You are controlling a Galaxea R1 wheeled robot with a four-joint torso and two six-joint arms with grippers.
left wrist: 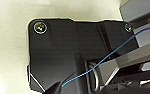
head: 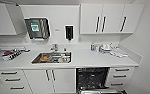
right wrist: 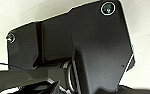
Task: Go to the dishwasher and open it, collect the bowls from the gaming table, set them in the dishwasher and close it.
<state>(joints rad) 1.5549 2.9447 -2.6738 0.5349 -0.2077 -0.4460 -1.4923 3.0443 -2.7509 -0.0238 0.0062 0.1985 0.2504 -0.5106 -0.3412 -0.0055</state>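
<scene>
Across the head view runs a long white kitchen counter [head: 91, 60], with white wall cupboards with dark bar handles [head: 108, 18] above it at the right and another white cupboard [head: 2, 20] at the far left. Below the counter sit white drawer fronts and doors [head: 51, 80]. Right of those doors, under the counter, the stainless-steel built-in dishwasher [head: 92, 78] stands open, its dark inside with racks showing and its door [head: 101, 92] folded down at the near edge. Left of centre, a steel sink basin [head: 52, 57] is let into the counter, holding some dishes, with a tap [head: 54, 47] behind it. On the wall above hang a metal paper-towel dispenser [head: 37, 28] and a small black soap dispenser [head: 69, 32]. A dish rack with crockery [head: 6, 53] rests at the counter's left end; a cluster of pale small items [head: 107, 48] lies at the right. Whether either gripper's jaws are released or clenched cannot be told.
</scene>
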